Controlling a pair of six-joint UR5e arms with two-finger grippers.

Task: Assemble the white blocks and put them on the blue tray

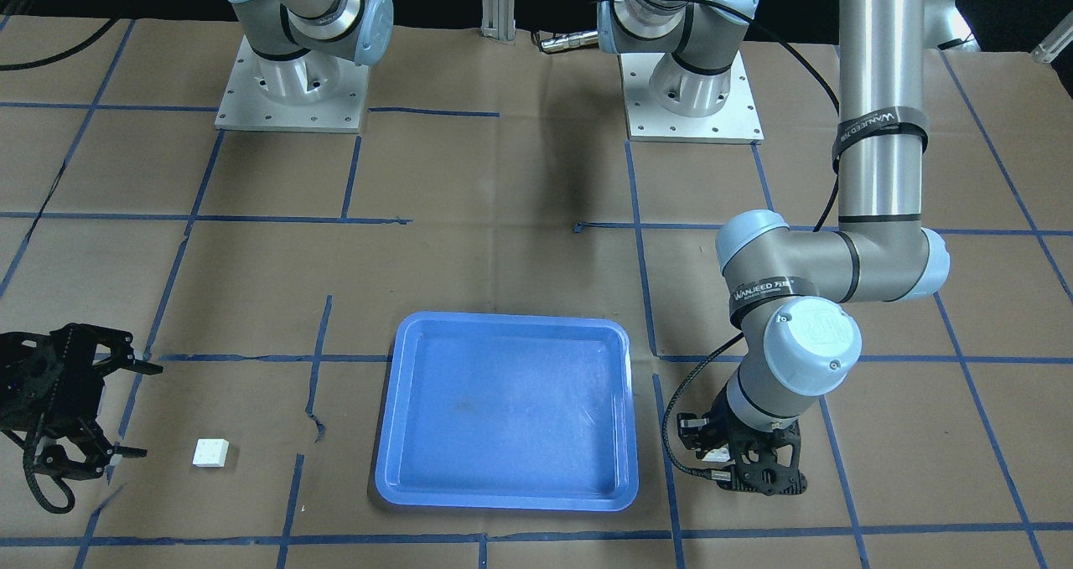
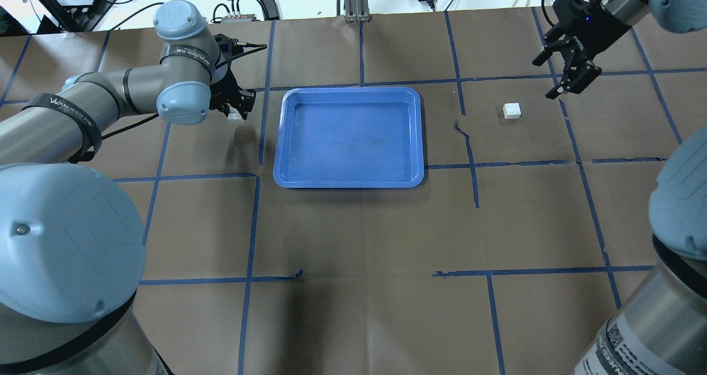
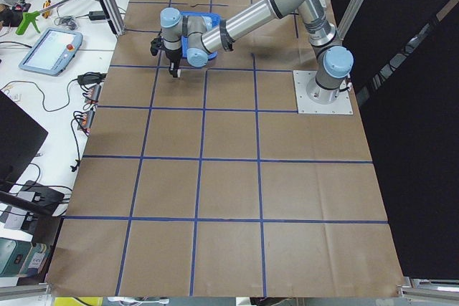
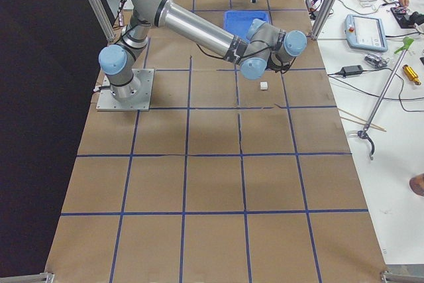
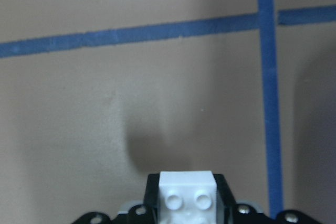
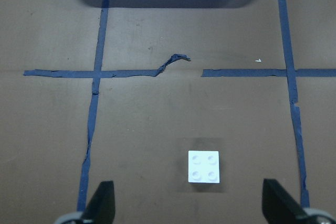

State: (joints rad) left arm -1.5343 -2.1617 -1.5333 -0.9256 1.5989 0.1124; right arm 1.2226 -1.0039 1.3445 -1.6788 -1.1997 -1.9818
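My left gripper (image 2: 235,109) is shut on a white block (image 2: 236,115), just above the brown table to the left of the blue tray (image 2: 351,137). The left wrist view shows this block (image 5: 187,195) studs-up between the fingers. The second white block (image 2: 512,111) lies on the table to the right of the tray. My right gripper (image 2: 542,79) is open and empty, hovering above that block. In the right wrist view the block (image 6: 203,166) lies ahead, between the spread fingers. The tray (image 1: 507,410) holds nothing.
The table is brown paper with a grid of blue tape lines (image 2: 469,159). The two arm bases (image 1: 289,83) (image 1: 692,91) stand at the robot's edge. Cables and devices lie beyond the far edge (image 2: 243,5).
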